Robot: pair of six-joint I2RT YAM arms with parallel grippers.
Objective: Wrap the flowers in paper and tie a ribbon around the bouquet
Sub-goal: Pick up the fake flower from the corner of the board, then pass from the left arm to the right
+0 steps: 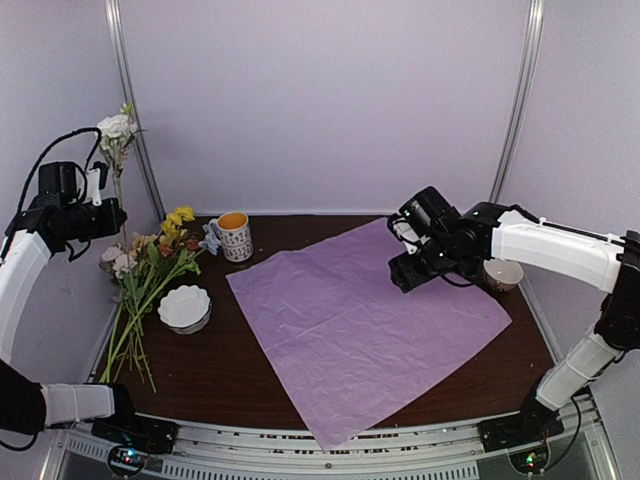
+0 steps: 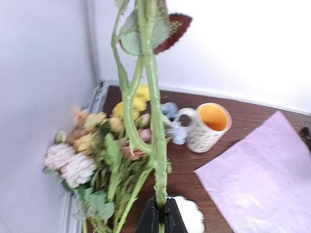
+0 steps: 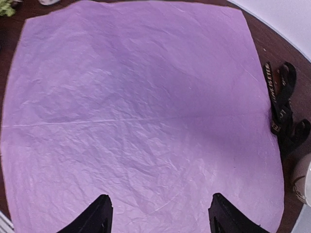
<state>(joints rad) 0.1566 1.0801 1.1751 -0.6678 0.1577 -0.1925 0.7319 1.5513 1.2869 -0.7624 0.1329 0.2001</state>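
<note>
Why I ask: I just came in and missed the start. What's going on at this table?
The left tool is shut on one flower stem, holding it upright above the rest of the flowers, which lie at the left edge of the table. The pink paper lies spread flat mid-table with nothing on it. The right tool hangs open over it, holding nothing. The black ribbon lies beside the paper's edge, untouched. No wrapping has begun.

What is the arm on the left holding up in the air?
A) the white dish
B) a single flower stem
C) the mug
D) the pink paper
B: the left gripper is shut on one green flower stem, held upright above the other flowers lying on the table.
</note>
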